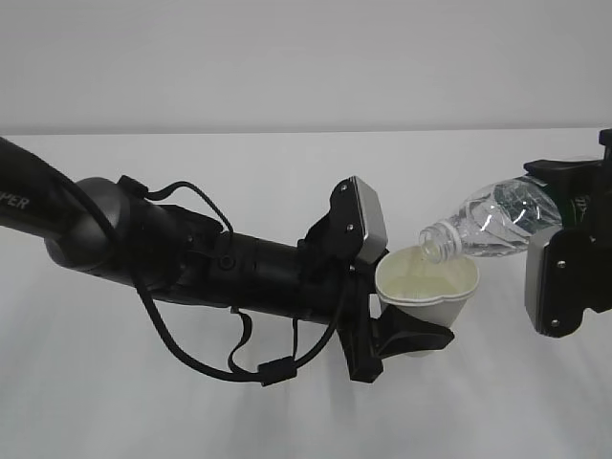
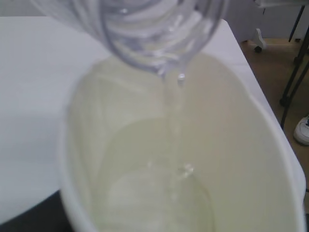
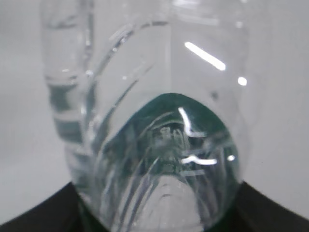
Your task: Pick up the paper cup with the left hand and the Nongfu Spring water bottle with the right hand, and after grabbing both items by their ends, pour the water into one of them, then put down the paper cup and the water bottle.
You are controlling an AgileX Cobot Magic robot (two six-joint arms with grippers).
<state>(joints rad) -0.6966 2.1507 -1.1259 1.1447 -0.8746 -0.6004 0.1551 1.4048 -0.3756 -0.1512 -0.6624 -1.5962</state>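
My left gripper point(image 1: 419, 331) is shut on the lower part of the white paper cup point(image 1: 427, 287) and holds it above the table, tilted slightly. The cup's cream inside point(image 2: 120, 145) fills the left wrist view. My right gripper point(image 1: 566, 212) is shut on the base end of the clear Nongfu Spring water bottle point(image 1: 497, 225), which lies tipped with its open mouth point(image 1: 438, 245) over the cup's rim. A thin stream of water point(image 2: 176, 125) falls from the bottle's neck point(image 2: 154, 34) into a shallow pool point(image 2: 159, 193) in the cup. The bottle's ribbed body point(image 3: 159, 121) fills the right wrist view.
The white table point(image 1: 287, 421) lies under both arms. Its right edge point(image 2: 244, 53) shows in the left wrist view, with brown floor and dark metal legs point(image 2: 294, 72) beyond it.
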